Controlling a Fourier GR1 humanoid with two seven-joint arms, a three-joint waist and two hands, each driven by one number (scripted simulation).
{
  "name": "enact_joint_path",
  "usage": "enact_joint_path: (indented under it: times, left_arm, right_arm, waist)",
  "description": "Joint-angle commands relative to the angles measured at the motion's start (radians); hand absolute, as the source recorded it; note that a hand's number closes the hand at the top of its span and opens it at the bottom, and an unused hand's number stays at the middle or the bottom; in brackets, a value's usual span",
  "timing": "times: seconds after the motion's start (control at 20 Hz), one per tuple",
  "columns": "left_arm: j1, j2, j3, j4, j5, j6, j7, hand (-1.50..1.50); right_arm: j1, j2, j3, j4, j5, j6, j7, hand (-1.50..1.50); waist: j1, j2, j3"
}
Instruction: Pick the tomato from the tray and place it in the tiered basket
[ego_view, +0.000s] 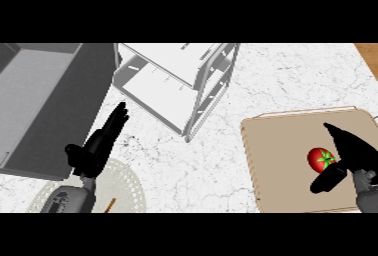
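A red tomato (320, 159) with a green stem lies on the beige tray (284, 150) at the right of the counter. My right hand (351, 152) is right beside it, fingers straight along its right side and thumb below it, open and not curled round it. The white tiered basket (181, 75) stands at the top centre, its shelves bare. My left hand (100, 142) rests open at the left, fingers pointing up towards the basket, holding nothing.
A grey open box (40, 100) fills the upper left. A pale round placemat (122, 190) lies under my left forearm at the bottom left. A wooden surface (368, 55) shows at the top right corner. White marble counter lies between tray and basket.
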Motion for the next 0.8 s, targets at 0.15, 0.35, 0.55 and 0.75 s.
enact_joint_path:
  times: [0.15, 0.35, 0.55, 0.75]
  left_arm:
    - [0.035, 0.006, 0.028, -0.063, -0.004, -0.041, 0.041, 0.0]
    - [-0.019, -0.018, 0.041, 0.049, -0.03, -0.024, -0.018, 0.0]
    - [0.023, -0.023, 0.048, 0.035, -0.05, -0.038, -0.045, 0.0]
    - [0.075, -0.045, 0.018, -0.066, -0.078, -0.031, 0.002, 0.0]
  right_arm:
    - [0.016, 0.121, -0.041, 0.083, 0.107, -0.044, -0.108, 1.5]
    - [0.076, 0.104, -0.043, 0.006, 0.152, -0.124, -0.238, 1.5]
    - [0.063, 0.122, -0.099, 0.036, 0.174, -0.1, -0.298, 1.5]
    - [-0.012, 0.205, -0.09, 0.119, 0.269, -0.104, -0.282, 1.5]
  waist:
    - [0.003, 0.0, 0.0]
    - [-0.006, 0.0, -0.001]
    - [-0.003, 0.001, -0.001]
    - [0.003, 0.0, -0.001]
